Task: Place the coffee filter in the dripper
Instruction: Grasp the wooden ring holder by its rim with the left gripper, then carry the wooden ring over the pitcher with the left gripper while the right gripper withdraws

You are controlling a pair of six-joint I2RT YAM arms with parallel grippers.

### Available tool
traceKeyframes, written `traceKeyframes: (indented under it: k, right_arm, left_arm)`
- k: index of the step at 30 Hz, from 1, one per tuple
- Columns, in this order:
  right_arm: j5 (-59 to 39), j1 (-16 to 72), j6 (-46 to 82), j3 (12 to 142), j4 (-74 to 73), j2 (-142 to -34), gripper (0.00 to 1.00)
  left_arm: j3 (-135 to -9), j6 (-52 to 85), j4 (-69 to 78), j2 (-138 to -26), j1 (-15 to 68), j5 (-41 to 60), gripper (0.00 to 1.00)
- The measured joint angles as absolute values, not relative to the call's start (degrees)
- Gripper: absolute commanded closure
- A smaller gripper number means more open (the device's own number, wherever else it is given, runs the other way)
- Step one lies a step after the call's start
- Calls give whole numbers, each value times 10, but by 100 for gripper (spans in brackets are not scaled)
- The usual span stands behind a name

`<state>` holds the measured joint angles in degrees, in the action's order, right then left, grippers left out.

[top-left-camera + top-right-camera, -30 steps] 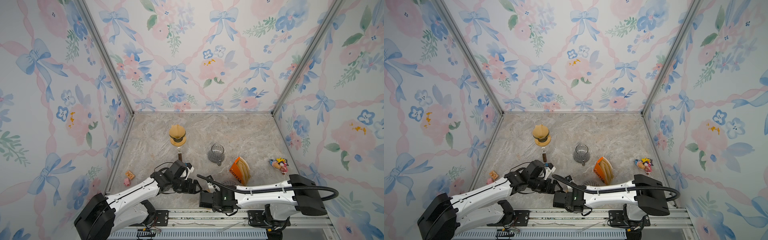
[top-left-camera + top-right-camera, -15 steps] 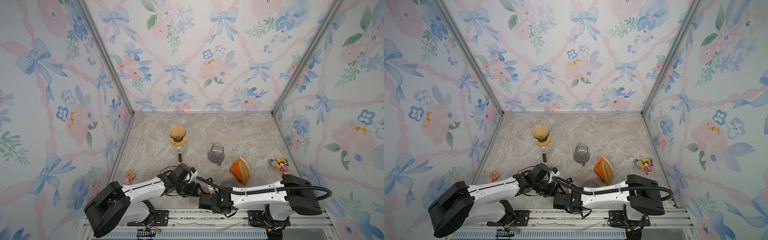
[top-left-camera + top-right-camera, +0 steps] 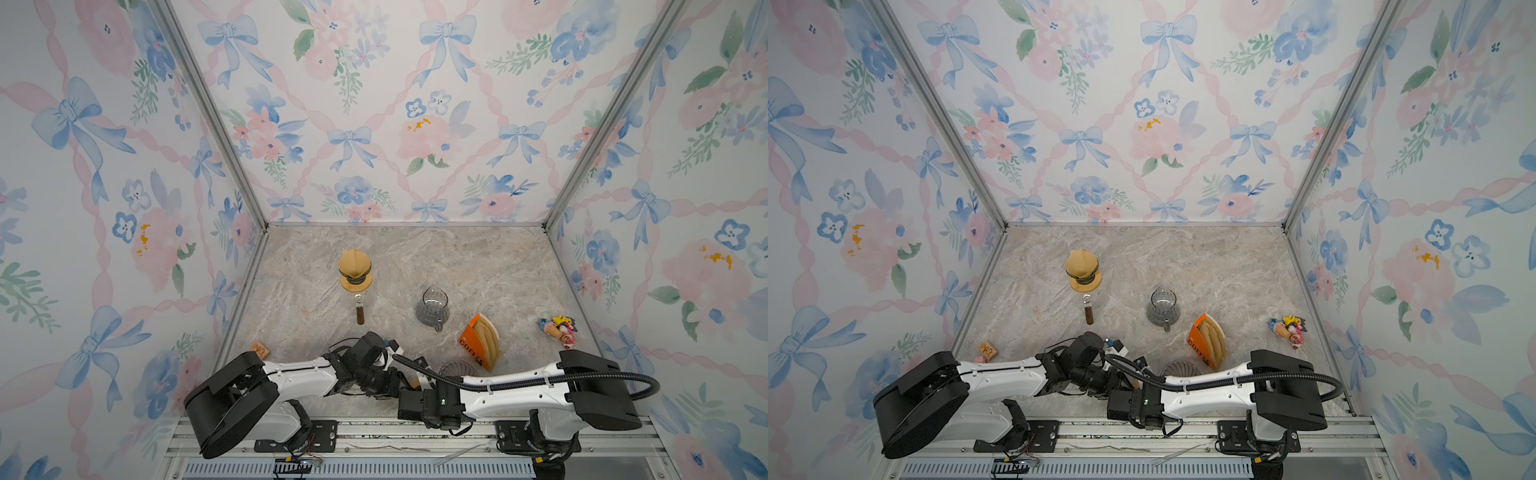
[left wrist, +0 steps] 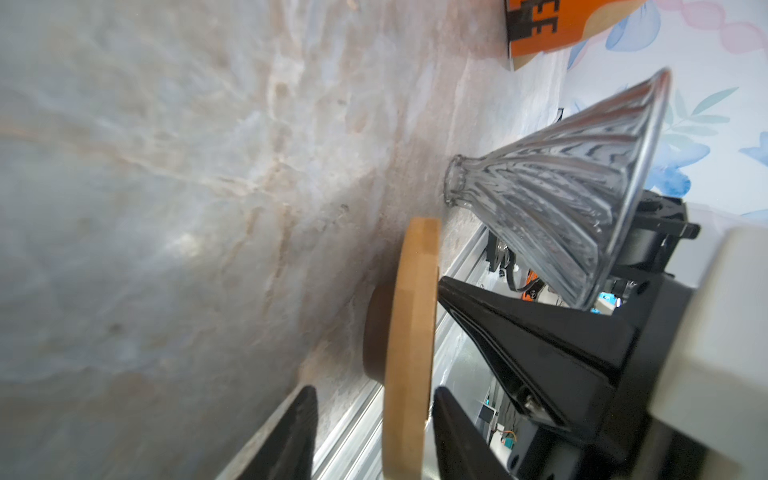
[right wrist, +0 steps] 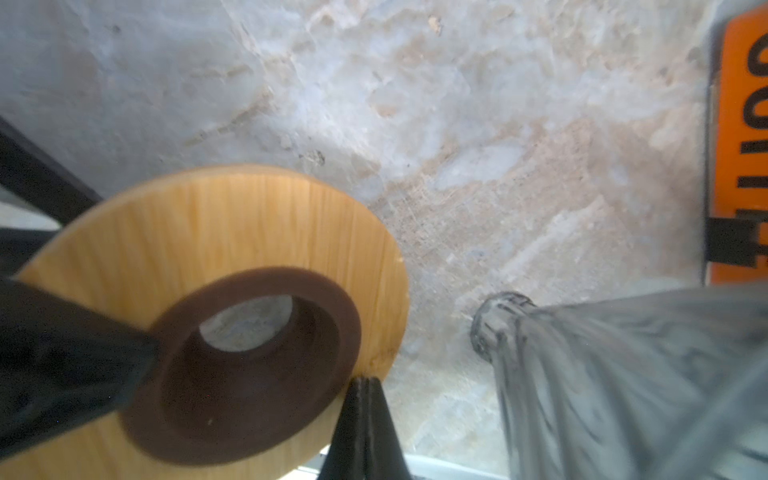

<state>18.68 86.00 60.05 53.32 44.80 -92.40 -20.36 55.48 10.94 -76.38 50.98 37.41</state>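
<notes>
so the left pincer (image 4: 374, 395) is partway open, straddling the wooden ring (image 4: 409, 332) with a gap on one side. The right pincer (image 5: 365, 386) is closed, tips touching the ring's rim. The glass dripper (image 3: 457, 368) stands just beside them on the table (image 3: 415, 257), and the coffee filters (image 3: 489, 334) sit in the orange box (image 3: 471, 349) nearby.

Floral bow wallpaper walls (image 3: 374, 124), marbled grey floor (image 3: 478, 266)

We record the orange box (image 4: 561, 29) as cut off by the edge in both wrist views, and the glass dripper (image 5: 623, 395) as blurred and cropped in the right wrist view. We cannot identify the colourful figures (image 3: 559, 328) in both top views: too small.
</notes>
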Motion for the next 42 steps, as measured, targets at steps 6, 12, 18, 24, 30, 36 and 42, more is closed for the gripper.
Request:
traceKeyframes:
  k: [6,12,18,24,30,36,42]
  right_arm:
    - [189,863,601,533,448,-925,100]
    - [190,865,607,533,449,-925,100]
    - [199,865,606,533,438,-917,98]
    - [231,864,599,560,432,-862,98]
    - [268,851,572,588,433,-791,96]
    - [288,813,529,593,433,-711,86]
    - [299,754,477,593,430,-607,62]
  left_arm:
    - [-205,563,133,-769,514,374,77]
    - [-205,572,150,-766,514,376,84]
    - [-204,576,156,-740,514,363,90]
    - [-195,576,156,-706,514,351,93]
    - [-188,577,148,-680,505,339,93]
    - [-190,577,142,-651,498,322,93]
    - [-220,580,132,-623,482,304,91]
